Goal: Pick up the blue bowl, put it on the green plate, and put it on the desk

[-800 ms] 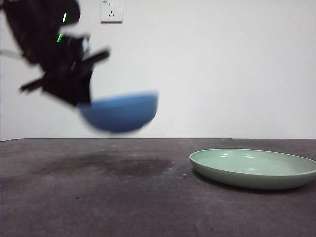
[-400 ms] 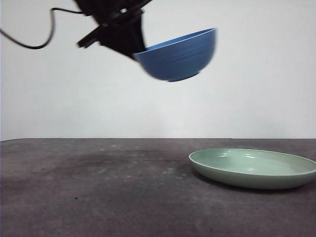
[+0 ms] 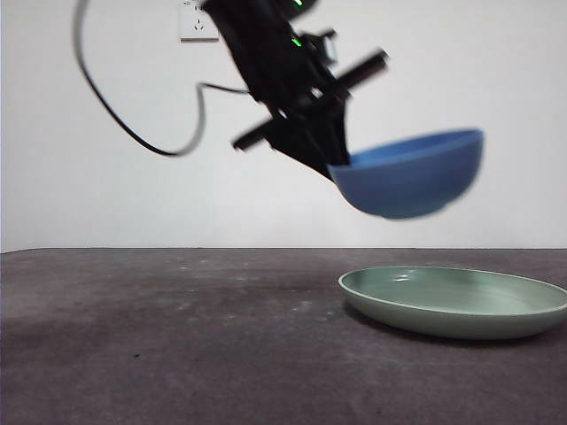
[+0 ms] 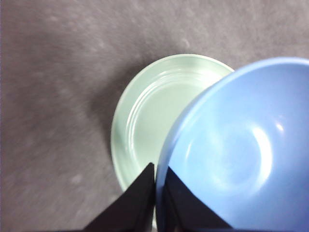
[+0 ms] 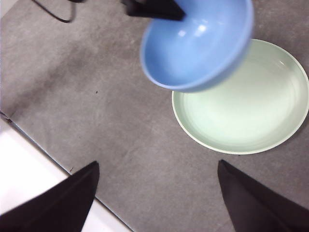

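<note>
My left gripper is shut on the rim of the blue bowl and holds it in the air, a little above the green plate. In the left wrist view the jaws pinch the bowl's rim, with the bowl partly over the plate. The right wrist view shows the bowl hanging over the plate's edge. My right gripper is open and empty, high above the desk.
A black cable loops down from the left arm. A white wall socket is on the back wall. The desk's edge and a white floor strip show in the right wrist view.
The left gripper has carried the blue bowl up off the left side, then right and down, so it now hangs just above the green plate. The plate has not moved.
</note>
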